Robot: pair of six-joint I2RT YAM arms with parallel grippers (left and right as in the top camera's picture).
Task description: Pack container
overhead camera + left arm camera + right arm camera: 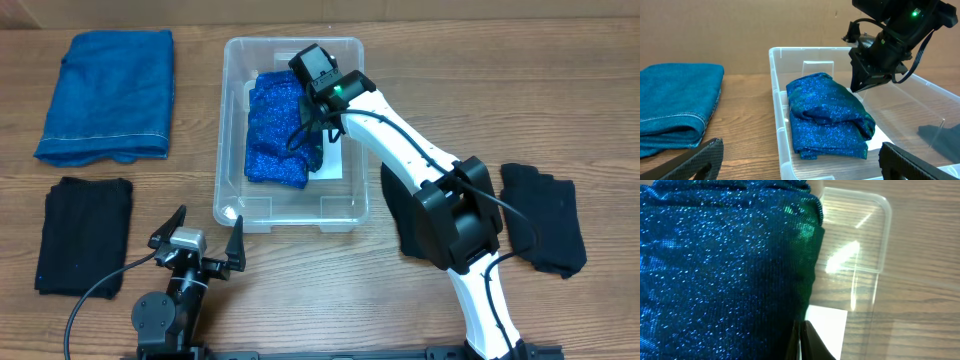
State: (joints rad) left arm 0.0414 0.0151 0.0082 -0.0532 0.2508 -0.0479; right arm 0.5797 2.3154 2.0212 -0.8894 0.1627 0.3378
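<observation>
Clear container [232,120] sitting open side up at mid-table [300,290]. Its long axis is running away from the arms' bases, short ends facing the near and far edges. Sparkly blue cloth [272,135] lying folded along its left half. Right pincer [801,330] reaching down inside, fingers pressed together at the cloth's right edge, above the white label [827,325]. Left pincer [210,218] hanging spread wide just short of the container's near end, gripping nothing.
</observation>
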